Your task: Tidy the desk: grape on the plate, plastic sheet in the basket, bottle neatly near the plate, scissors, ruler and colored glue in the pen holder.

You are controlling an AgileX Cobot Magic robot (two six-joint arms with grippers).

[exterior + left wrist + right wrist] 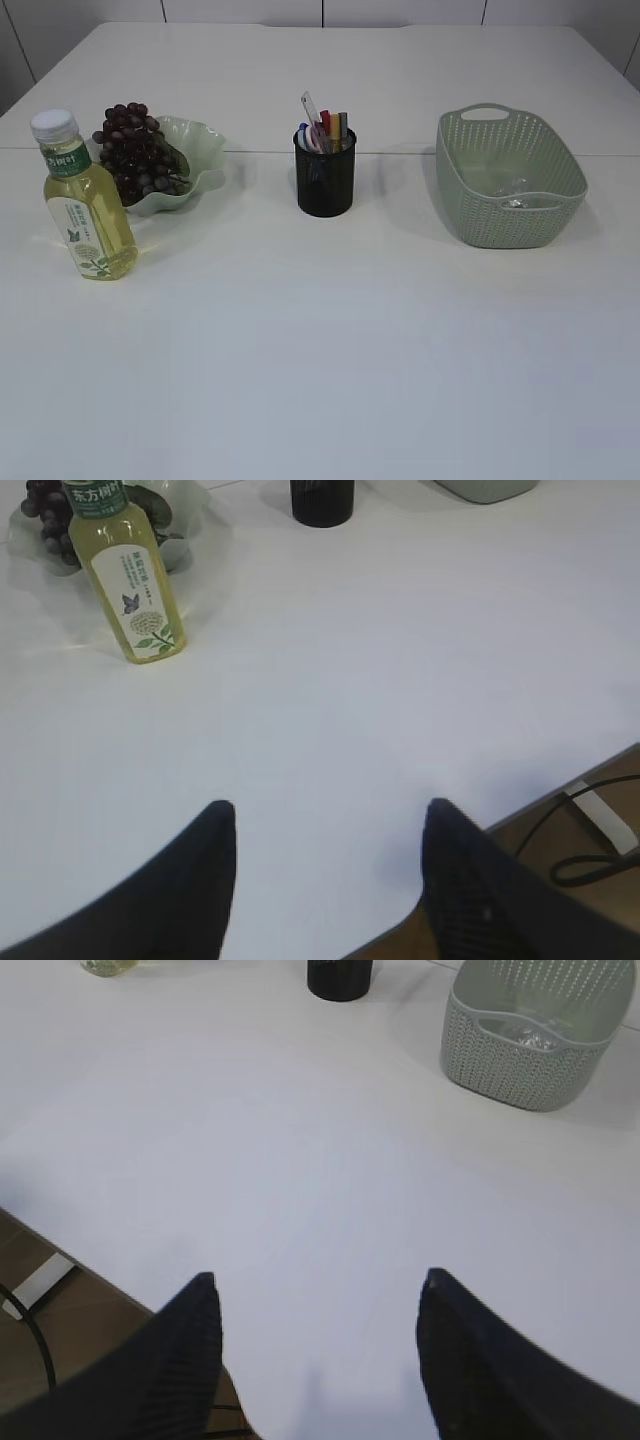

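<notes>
Left hand (pixel 325 880) gaping, empty, near table (pixel 320 350) edge | bottle (pixel 84 200) upright far ahead beside plate (pixel 200 160) with grape (pixel 135 150) | pen holder (pixel 325 172) mid | basket (pixel 510 180) right | right hand (pixel 315 1355) gaping, empty

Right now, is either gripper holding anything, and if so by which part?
Nothing is held. The left gripper and the right gripper both stand open over bare table, with nothing between their fingers.
</notes>
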